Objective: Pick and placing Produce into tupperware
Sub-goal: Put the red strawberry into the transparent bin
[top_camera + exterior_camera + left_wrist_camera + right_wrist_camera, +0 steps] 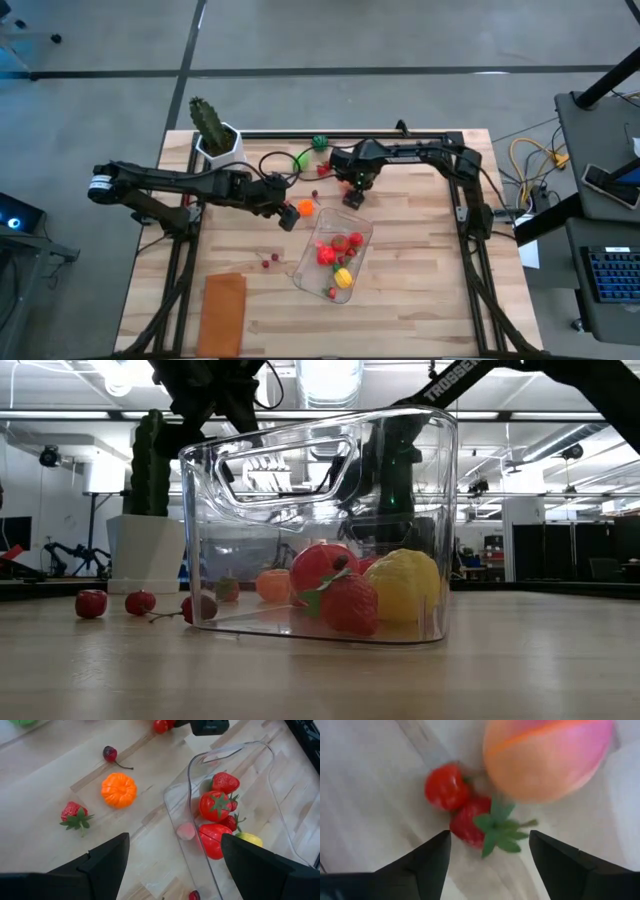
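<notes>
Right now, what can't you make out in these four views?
- High view: right gripper fingertips hidden under its own wrist, so what lies below is unclear.
- Right wrist view: peach-pink fruit blurred and cut off by the top edge; type unclear.
- Low view: produce behind the tupperware distorted through its clear walls.
- Left wrist view: tupperware's near end cut off.

Tupperware (352,228) flanked by both arms, open above.

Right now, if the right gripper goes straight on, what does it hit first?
Probably the strawberry, lying between the open fingers of the right gripper. A peach-coloured fruit may be nearer; depth is unclear.
</notes>
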Motion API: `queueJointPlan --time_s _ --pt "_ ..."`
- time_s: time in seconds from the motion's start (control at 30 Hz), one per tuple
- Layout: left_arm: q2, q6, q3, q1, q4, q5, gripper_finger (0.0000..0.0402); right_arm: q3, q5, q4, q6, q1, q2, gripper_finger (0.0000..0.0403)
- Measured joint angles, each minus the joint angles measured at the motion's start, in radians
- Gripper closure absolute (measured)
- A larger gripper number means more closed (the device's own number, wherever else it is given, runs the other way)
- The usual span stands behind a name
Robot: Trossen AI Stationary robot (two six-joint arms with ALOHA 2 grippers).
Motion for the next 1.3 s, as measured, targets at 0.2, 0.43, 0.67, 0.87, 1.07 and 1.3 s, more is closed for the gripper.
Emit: queueJointPlan --time_s 0.2,0.43,0.67,0.87,1.07,1.3 --pt "0.000 -0.001 0.000 0.000 0.000 0.000 0.0102 0.035 0.000 0.013 -0.001 0.000 -0.002 0.0151" --pt "0.000 -0.001 0.000 0.000 0.000 0.000 0.0102 0.023 -0.043 0.012 -0.005 0.003 0.004 0.0155" --pt "0.000 -0.001 0.000 0.000 0.000 0.000 0.0102 0.015 -0.044 0.027 0.000 0.005 0.005 0.0195" --pt "0.000 -0.018 -0.001 0.000 0.000 0.000 0.0102 0.010 -0.041 0.030 -0.001 0.005 0.005 0.0232" --pt "0.000 -0.024 -0.002 0.000 0.000 0.000 0.0102 0.004 -0.041 0.030 -0.006 0.004 0.005 0.0262" --pt "0.000 -0.024 -0.002 0.000 0.001 -0.001 0.0102 0.008 -0.040 -0.012 -0.007 0.004 -0.034 0.0266"
